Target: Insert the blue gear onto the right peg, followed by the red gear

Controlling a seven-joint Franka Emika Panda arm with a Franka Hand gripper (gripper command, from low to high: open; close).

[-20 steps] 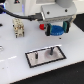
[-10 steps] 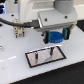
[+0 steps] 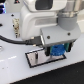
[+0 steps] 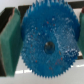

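Change: hanging lower and nearer the dark base plate (image 3: pixel 45 59) than half a second ago, arm housing (image 3: pixel 47 20) now filling most of the exterior view.
Claw (image 3: pixel 56 50): clamping the blue gear (image 3: pixel 56 50) between two green pads (image 4: pixel 8 34).
Gear: sitting between the pads, toothed face and centre hole filling the wrist view, just above the plate on the white counter (image 3: pixel 12 70).

The blue gear (image 4: pixel 47 44) sat between the fingers (image 4: pixel 10 42) of the gripper (image 3: pixel 56 51), which hung just above the base plate (image 3: pixel 34 59).
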